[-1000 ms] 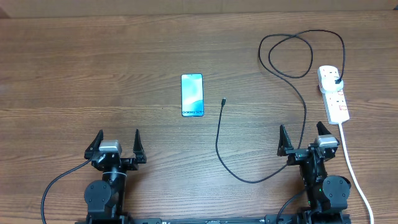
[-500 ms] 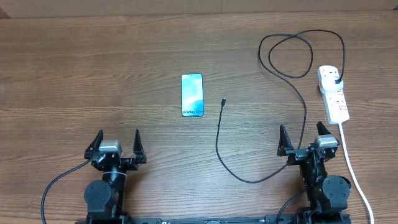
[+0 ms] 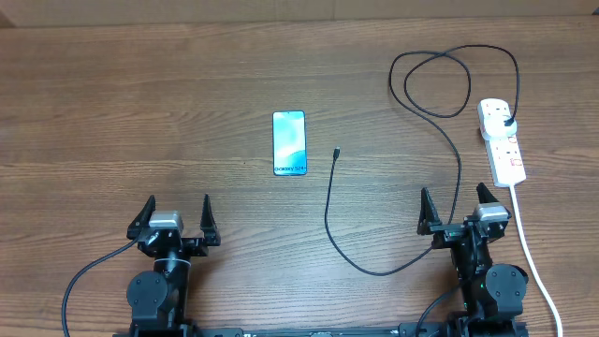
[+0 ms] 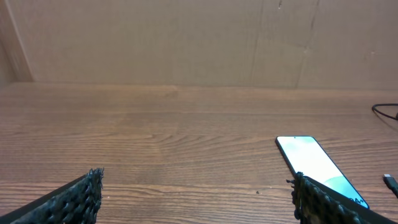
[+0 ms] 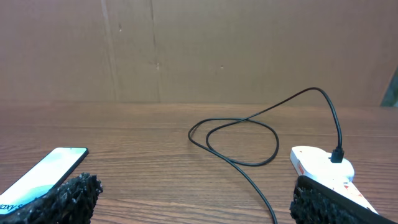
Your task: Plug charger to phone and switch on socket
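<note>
Two tools of mine rest at the near edge of the wooden surface (image 3: 140, 94): the left tool (image 3: 178, 200) and the right tool (image 3: 452, 192), both with fingers spread wide and gripping nothing. The phone (image 3: 289, 143) lies flat and screen up near the middle of the surface, well ahead of my left tool. The charger (image 3: 327, 211) is unplugged at the phone end; its small tip (image 3: 337, 151) lies just beside the phone's right edge, apart from it. The cable curves toward me, passes close by my right tool, loops at the far right and ends in a black plug (image 3: 506, 122) seated in the power strip (image 3: 503, 145). That strip lies ahead of my right tool, and its thick white cord (image 3: 529, 248) trails back past it. I cannot tell how its switches are set.
</note>
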`<state>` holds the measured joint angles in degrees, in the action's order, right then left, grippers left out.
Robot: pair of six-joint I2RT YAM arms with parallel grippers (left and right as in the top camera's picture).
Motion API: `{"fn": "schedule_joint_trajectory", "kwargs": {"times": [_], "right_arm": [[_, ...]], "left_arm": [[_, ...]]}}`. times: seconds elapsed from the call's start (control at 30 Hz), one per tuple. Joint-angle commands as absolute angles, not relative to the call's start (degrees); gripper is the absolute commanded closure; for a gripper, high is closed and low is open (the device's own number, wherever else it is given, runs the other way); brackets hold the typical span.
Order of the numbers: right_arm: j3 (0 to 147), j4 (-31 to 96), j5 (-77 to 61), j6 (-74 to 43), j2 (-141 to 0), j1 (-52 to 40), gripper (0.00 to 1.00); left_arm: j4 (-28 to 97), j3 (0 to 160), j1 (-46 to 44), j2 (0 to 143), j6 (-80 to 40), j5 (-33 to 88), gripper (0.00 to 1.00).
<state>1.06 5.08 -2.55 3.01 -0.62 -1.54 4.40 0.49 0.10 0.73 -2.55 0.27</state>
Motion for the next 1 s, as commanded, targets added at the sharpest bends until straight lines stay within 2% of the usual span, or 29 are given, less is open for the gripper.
{"fn": "schedule_joint_trajectory", "kwargs": {"times": [0.0, 0.7, 0.97], "right_arm": [[0.5, 4.7, -2.2, 3.3, -0.2, -1.8, 0.00], [0.5, 4.7, -2.2, 3.3, -0.2, -1.8, 0.00], [0.5, 4.7, -2.2, 3.3, -0.2, -1.8, 0.00]], "left_arm": [[4.4, 0.3, 0.4, 0.2, -1.3, 1.1, 0.00], [4.4, 0.3, 0.3, 0.3, -2.1, 1.5, 0.01], [2.9, 0.3, 0.3, 0.3, -11.0, 1.6, 0.00]]}}
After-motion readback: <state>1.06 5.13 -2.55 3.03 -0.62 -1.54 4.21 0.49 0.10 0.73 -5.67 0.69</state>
